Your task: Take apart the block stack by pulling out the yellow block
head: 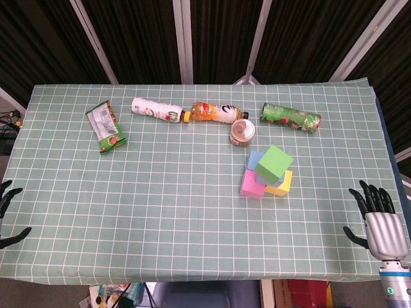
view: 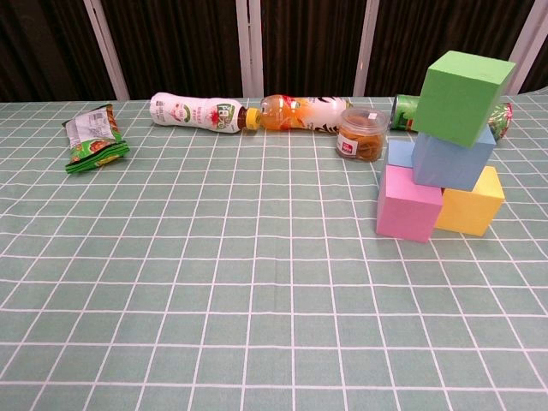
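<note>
The block stack stands right of the table's middle. A yellow block [head: 282, 184] [view: 470, 201] and a pink block [head: 252, 183] [view: 408, 204] sit side by side at the bottom. A blue block [head: 259, 162] [view: 453, 159] rests on them, and a green block [head: 275, 162] [view: 465, 96] sits tilted on top. My right hand [head: 377, 221] hovers at the table's right front edge, fingers spread, holding nothing, well right of the stack. My left hand [head: 8, 215] shows only as dark fingers at the left edge, spread and holding nothing. The chest view shows neither hand.
Along the back lie a green snack bag [head: 106, 128] [view: 92, 139], a white bottle [head: 156, 109] [view: 195, 113], an orange drink bottle [head: 217, 111] [view: 300, 113] and a green tube [head: 290, 117]. A small jar [head: 243, 131] [view: 360, 134] stands just behind the stack.
</note>
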Robot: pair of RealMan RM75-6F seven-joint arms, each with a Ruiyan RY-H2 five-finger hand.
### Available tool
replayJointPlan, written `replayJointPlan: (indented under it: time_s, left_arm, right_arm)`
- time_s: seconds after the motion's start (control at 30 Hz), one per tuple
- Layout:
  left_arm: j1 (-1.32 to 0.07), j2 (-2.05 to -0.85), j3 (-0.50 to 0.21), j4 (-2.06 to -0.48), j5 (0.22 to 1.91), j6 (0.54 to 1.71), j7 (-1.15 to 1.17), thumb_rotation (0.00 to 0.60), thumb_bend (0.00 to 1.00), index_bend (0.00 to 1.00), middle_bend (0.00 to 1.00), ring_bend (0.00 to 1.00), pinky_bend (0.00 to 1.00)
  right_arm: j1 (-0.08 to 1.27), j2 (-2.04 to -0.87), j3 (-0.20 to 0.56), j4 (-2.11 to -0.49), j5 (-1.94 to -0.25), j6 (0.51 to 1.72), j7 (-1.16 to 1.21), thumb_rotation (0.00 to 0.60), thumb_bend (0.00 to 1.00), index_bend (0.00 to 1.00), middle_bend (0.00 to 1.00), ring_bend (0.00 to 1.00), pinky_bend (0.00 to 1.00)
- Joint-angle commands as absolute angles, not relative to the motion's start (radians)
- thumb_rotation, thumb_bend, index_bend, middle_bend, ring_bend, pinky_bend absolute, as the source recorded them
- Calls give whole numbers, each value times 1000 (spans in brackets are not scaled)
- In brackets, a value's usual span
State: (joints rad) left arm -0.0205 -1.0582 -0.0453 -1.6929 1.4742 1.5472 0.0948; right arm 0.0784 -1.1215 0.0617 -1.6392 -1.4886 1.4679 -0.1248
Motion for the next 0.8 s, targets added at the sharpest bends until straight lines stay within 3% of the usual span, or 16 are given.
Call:
replayJointPlan:
  time_s: [0.03,0.8]
  left_arm:
    - [-18,-1057,-46,-1696,1476,1553,94,600,187,201,74,0,0]
    - [6,-1061,-39,-1707,1502,1597,115,600,187,201,74,0,0]
  right_arm:
    - [81,-1122,60,-1640,-1487,1462,-129,600,221,160,18,0,61]
    - [84,-1109,60,-1643,-1486,1448,-26,600,221,145,18,0,49]
